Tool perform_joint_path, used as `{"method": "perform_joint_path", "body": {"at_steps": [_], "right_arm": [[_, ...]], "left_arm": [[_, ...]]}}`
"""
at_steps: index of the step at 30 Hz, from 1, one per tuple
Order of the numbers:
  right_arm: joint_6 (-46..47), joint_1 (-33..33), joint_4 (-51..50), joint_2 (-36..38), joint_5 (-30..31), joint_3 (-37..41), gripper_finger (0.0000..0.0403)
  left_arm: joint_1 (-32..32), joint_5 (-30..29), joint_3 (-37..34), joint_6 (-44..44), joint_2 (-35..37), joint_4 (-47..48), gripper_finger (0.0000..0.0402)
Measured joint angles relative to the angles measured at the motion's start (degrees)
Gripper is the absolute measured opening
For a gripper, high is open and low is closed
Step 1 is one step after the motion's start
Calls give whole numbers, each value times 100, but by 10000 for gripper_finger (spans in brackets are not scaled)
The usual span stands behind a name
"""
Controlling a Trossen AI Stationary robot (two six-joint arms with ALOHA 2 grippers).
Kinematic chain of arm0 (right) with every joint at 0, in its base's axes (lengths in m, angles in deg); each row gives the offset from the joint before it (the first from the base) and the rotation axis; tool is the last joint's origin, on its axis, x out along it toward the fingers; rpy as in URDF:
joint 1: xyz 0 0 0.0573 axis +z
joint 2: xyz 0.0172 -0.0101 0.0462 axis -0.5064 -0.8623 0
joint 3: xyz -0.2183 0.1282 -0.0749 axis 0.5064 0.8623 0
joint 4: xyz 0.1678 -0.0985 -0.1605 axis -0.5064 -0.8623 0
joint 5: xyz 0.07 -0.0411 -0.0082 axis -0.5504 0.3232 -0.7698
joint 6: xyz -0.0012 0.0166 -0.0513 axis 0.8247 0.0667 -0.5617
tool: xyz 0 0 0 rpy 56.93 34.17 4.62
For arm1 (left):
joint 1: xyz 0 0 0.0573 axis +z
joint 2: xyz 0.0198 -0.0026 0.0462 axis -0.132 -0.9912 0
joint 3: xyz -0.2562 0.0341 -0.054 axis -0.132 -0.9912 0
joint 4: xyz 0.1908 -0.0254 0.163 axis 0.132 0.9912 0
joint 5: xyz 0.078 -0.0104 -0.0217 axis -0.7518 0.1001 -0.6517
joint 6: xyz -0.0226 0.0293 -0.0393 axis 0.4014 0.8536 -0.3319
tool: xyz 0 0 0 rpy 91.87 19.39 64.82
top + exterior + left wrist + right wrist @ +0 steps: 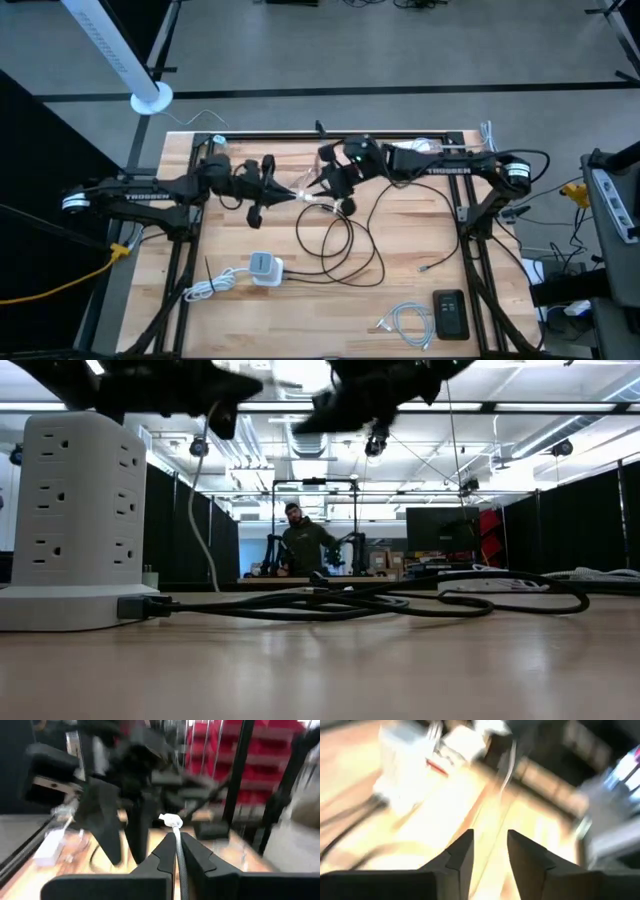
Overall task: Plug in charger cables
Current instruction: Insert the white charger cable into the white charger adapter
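Observation:
A thin grey charger cable with a white plug tip (pixel 171 820) sticks out past the fingers of my left gripper (pixel 176 851), which is shut on it above the table's middle (pixel 268 190). My right gripper (pixel 335 182) hovers just to the right of it, open, with nothing between its fingers (pixel 490 851); the left wrist view shows its dark fingers (pixel 111 822) hanging close beside the plug tip. A long black cable (pixel 340 240) lies looped on the table. A white coiled cable (pixel 405 320) lies near the front edge. My left gripper pinches the grey cable (pixel 178 854) between its two fingers, a short way behind the white plug tip. The cable runs along the fingers and the tip pokes out beyond them toward my right gripper. The held end is lifted clear of the table.
A white power strip tower (pixel 80 510) stands on the table with a black plug (pixel 140 606) at its base. A white cube adapter (pixel 265 268) with its cord lies front left. A black phone-like device (pixel 450 312) lies front right. A person (pixel 303 542) stands beyond the table.

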Motion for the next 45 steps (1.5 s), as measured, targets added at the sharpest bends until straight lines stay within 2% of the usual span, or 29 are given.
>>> {"method": "perform_joint_path", "body": {"at_steps": [3, 8, 10, 15, 21, 25, 36, 45], "right_arm": [[76, -191, -1438, 0, 19, -452, 120], [324, -303, -2447, 13, -51, -879, 122], [492, -308, -2457, 13, -73, -930, 115], [928, -303, -2591, -13, -595, -944, 92], [1398, -275, -3272, -20, -913, -921, 76], [1602, -253, -3355, -26, -1276, -905, 81], [1570, -165, -3663, -425, -1617, -903, 112], [1672, -179, -3635, -428, -1703, -981, 85]], "left_arm": [[-1, 1, 233, 502, -181, 801, 0], [-91, 17, 654, 1087, -752, 1361, 0], [-155, 17, 863, 1209, -1118, 1446, 0], [-365, 17, 1485, 1401, -2026, 1476, 0], [-459, -250, 2064, 1587, -2572, 1524, 0], [-459, -292, 2177, 1681, -2725, 1535, 0], [-478, -492, 2194, 1665, -2779, 1379, 0], [-516, -490, 2192, 1658, -2794, 1527, 0]]}}
